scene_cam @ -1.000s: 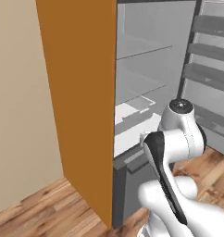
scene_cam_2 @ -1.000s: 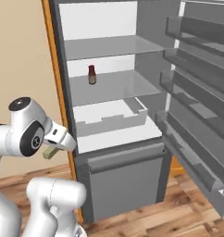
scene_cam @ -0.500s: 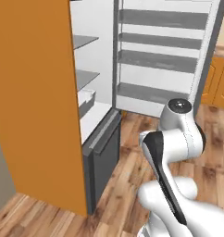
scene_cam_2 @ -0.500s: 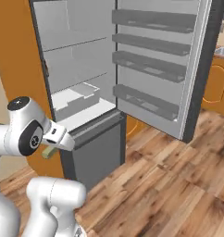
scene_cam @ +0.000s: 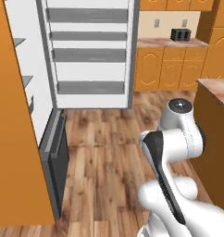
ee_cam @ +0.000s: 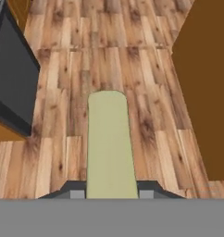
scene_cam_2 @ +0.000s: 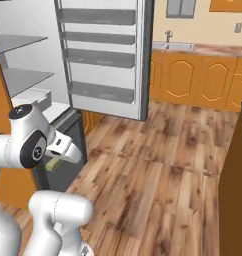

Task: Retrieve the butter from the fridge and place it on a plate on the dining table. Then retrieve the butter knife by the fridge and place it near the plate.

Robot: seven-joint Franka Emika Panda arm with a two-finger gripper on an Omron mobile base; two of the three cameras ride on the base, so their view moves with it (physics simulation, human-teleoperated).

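Note:
My gripper [ee_cam: 111, 192] is shut on the butter [ee_cam: 110, 143], a pale-yellow stick that juts out between the two dark fingertips over the wooden floor. From the right base view the butter [scene_cam_2: 52, 164] peeks out under the white hand, low beside the arm. The fridge [scene_cam: 88, 51] stands open on the left, its door with grey shelves [scene_cam_2: 105, 55] swung wide. An orange side of the dining table [scene_cam: 215, 125] rises at the right, with its reddish stone top just visible. The plate and the butter knife are out of view.
Wooden floor [scene_cam: 104, 152] stretches between the fridge and the table. Orange cabinets [scene_cam_2: 193, 77] line the back wall, with a black toaster [scene_cam: 181, 34] and a sink tap [scene_cam_2: 169, 36] on the counter. The fridge's dark lower drawer [ee_cam: 12, 78] is at the hand view's left.
Both base views have swung right, away from the fridge interior toward the floor and cabinets: the base has turned. The butter stays in the gripper.

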